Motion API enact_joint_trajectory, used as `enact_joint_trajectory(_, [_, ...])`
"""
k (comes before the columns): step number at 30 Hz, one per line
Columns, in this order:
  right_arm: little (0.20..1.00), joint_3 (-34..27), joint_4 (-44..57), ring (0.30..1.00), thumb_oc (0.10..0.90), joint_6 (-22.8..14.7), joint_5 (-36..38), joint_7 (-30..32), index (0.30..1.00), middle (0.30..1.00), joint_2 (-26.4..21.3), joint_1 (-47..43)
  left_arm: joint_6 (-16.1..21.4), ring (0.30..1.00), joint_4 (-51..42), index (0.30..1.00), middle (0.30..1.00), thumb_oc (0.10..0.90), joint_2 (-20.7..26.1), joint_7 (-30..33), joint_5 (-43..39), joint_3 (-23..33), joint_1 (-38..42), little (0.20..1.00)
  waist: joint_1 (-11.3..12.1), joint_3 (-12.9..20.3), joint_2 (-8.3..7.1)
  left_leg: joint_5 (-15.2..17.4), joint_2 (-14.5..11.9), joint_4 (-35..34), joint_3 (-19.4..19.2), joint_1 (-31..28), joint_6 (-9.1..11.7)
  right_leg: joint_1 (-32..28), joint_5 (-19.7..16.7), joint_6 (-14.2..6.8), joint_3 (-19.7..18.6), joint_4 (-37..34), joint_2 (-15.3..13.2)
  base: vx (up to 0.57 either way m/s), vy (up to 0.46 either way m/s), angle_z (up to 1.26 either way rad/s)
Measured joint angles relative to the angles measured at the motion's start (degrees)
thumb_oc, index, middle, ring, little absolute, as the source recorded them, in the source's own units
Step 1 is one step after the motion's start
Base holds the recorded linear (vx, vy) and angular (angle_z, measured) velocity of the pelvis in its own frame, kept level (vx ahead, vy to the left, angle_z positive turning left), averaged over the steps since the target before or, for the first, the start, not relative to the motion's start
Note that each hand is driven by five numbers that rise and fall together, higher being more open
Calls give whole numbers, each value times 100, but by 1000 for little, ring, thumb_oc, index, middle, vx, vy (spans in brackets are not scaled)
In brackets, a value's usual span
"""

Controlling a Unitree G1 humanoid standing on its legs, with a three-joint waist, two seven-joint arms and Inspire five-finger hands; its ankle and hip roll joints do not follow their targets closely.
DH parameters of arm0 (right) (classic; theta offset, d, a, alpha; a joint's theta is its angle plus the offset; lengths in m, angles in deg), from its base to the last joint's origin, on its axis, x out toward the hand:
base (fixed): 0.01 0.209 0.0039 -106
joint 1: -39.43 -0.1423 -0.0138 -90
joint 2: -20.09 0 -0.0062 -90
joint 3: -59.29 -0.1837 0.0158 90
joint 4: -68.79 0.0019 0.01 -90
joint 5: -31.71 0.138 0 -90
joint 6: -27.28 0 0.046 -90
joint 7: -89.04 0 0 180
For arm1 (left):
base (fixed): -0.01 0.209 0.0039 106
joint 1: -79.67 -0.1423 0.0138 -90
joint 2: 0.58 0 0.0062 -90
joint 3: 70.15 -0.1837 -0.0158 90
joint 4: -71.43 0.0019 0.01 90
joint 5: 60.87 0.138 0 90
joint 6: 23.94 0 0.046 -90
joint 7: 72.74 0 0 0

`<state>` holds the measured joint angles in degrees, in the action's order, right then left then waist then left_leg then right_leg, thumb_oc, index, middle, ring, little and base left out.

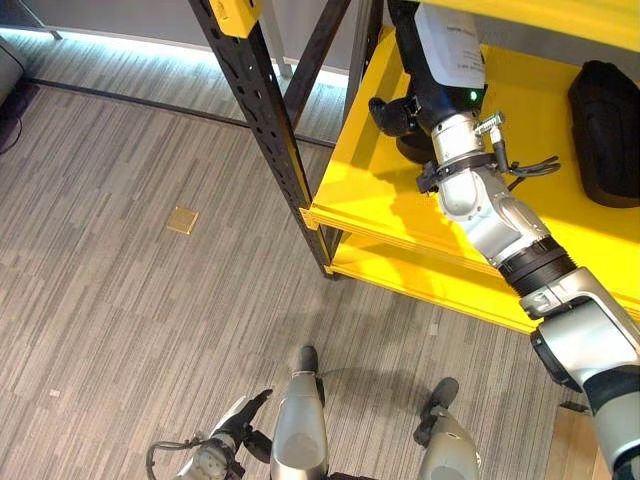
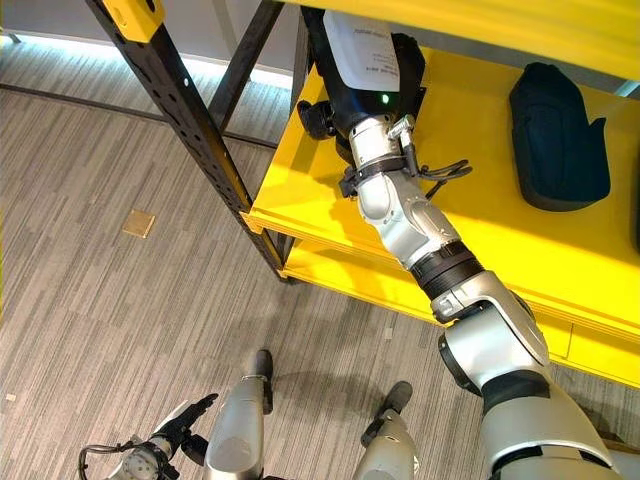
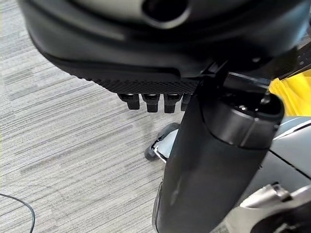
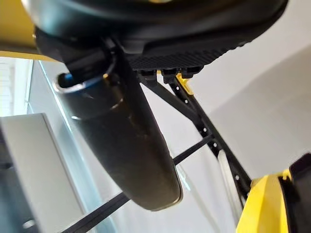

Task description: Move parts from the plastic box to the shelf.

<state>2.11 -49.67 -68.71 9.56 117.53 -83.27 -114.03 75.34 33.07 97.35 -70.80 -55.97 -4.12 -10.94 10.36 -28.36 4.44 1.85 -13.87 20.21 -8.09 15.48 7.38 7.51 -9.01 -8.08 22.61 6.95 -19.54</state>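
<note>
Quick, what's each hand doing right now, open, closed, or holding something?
Left hand: hanging low over the floor, fingers look relaxed, open, holding nothing.
Right hand: reached onto the yellow shelf; open, holding nothing.

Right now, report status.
Right hand over yellow shelf, open. Left hand low, idle. Black part resting on shelf. Nothing blocking.

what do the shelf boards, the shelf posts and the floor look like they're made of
Shelf boards: likely painted metal or coated board; glossy yellow, smooth, with soft reflections.
Posts: probably steel, matte black, with rows of punched holes.
Floor: looks like carpet tile or textured vinyl; grey streaked pattern, no shine. Hard to tell which.
</note>
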Motion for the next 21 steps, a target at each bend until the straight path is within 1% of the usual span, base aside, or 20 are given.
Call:
enact_joint_trajectory(3, [1000, -34, 429, 1000, 900, -45, 157, -212, 1000, 1000, -26, 564, 87, 1000, 9, 1000, 1000, 900, -93, -16, 4, 69, -15, 1000, -141, 14, -17, 60, -15, 72, -14, 37, -20, 31, 16, -20, -37, 43, -6, -4, 0, -2])
enact_joint_trajectory(6, [1000, -37, 436, 1000, 900, -2, 463, -429, 1000, 1000, -97, 1048, 126, 1000, 124, 1000, 1000, 900, -76, -14, 27, 124, -20, 1000, -262, 29, -47, 112, -39, 135, -114, 63, -17, 159, 24, -21, -175, 102, -13, -30, -33, -18])
enact_joint_trajectory(8, [1000, -63, 267, 1000, 900, 31, 696, -478, 1000, 1000, -455, 1520, 222, 1000, 181, 1000, 1000, 900, -62, -9, 41, 246, -29, 1000, -392, 32, -53, 123, -93, 190, -131, 150, -15, 252, 19, -18, -201, 119, 25, -57, -78, -14])
enact_joint_trajectory(9, [1000, -440, 363, 1000, 900, -5, 787, -497, 1000, 1000, -702, 2044, 233, 1000, 178, 1000, 1000, 900, -57, -12, 41, 317, -40, 1000, -440, 40, -90, 113, -138, 172, -154, 176, 5, 331, 14, -14, -258, 121, 84, -47, -53, -17])
enact_joint_trajectory(10, [1000, -622, 379, 1000, 900, -4, 793, -498, 1000, 1000, -791, 2257, 233, 1000, 185, 1000, 1000, 900, -52, -9, 40, 350, -84, 1000, -507, 48, -128, 112, -173, 158, -194, 177, 8, 369, 11, -10, -293, 112, 116, -39, -35, -21])
enact_joint_trajectory(12, [1000, -904, 402, 1000, 900, 12, 789, -501, 1000, 1000, -870, 2431, 233, 1000, 240, 1000, 1000, 900, -41, -11, 38, 396, -166, 1000, -640, 47, -177, 120, -228, 144, -274, 162, 23, 424, -6, 10, -357, 92, 163, -26, -35, -23])
enact_joint_trajectory(13, [1000, -1021, 438, 1000, 900, 26, 791, -502, 1000, 1000, -968, 2478, 231, 1000, 314, 1000, 1000, 900, -48, -19, 43, 392, -171, 1000, -810, 44, -182, 119, -250, 132, -298, 144, 33, 432, -28, 15, -389, 77, 193, -21, -54, -22])
enact_joint_trajectory(14, [1000, -1203, 624, 1000, 900, 27, 792, -499, 1000, 1000, -1076, 2629, 234, 1000, 351, 1000, 1000, 900, -44, -13, 42, 405, -180, 1000, -889, 44, -182, 109, -273, 103, -317, 122, 49, 433, -59, -13, -430, 56, 227, -12, -51, -20])
enact_joint_trajectory(15, [1000, -1401, 847, 1000, 900, 18, 787, -483, 1000, 1000, -1191, 2815, 235, 1000, 387, 1000, 1000, 900, -42, -11, 41, 451, -191, 1000, -903, 43, -191, 101, -309, 62, -365, 73, 63, 439, -70, 1, -475, 23, 270, -14, -53, -31])
enact_joint_trajectory(17, [1000, -1663, 1152, 1000, 900, 9, 789, -470, 1000, 1000, -1401, 3044, 247, 1000, 424, 1000, 1000, 900, -56, -3, 89, 567, -291, 1000, -1038, 47, -221, 61, -379, -81, -491, -98, 125, 427, -76, 21, -530, -7, 342, -22, -58, -31])
enact_joint_trajectory(19, [1000, -1868, 1305, 1000, 900, 0, 780, -471, 1000, 1000, -1530, 3227, 250, 1000, 438, 1000, 1000, 900, -57, -1, 127, 585, -301, 1000, -1055, 46, -225, 18, -430, -203, -572, -221, 176, 429, -78, 42, -597, -29, 405, -22, -74, -20])
enact_joint_trajectory(20, [1000, -1992, 1355, 1000, 900, -6, 766, -478, 1000, 1000, -1679, 3393, 261, 1000, 433, 1000, 1000, 900, -56, 0, 232, 609, -310, 1000, -1068, 46, -225, -17, -435, -315, -596, -273, 172, 428, -71, 60, -618, -50, 430, -15, -74, -7])
enact_joint_trajectory(21, [1000, -2055, 1377, 1000, 900, -6, 766, -478, 1000, 1000, -1708, 3451, 263, 1000, 435, 1000, 1000, 900, -52, 0, 239, 614, -320, 1000, -1094, 47, -231, -44, -432, -361, -594, -277, 159, 428, -76, 69, -618, -67, 440, -10, -79, -1])
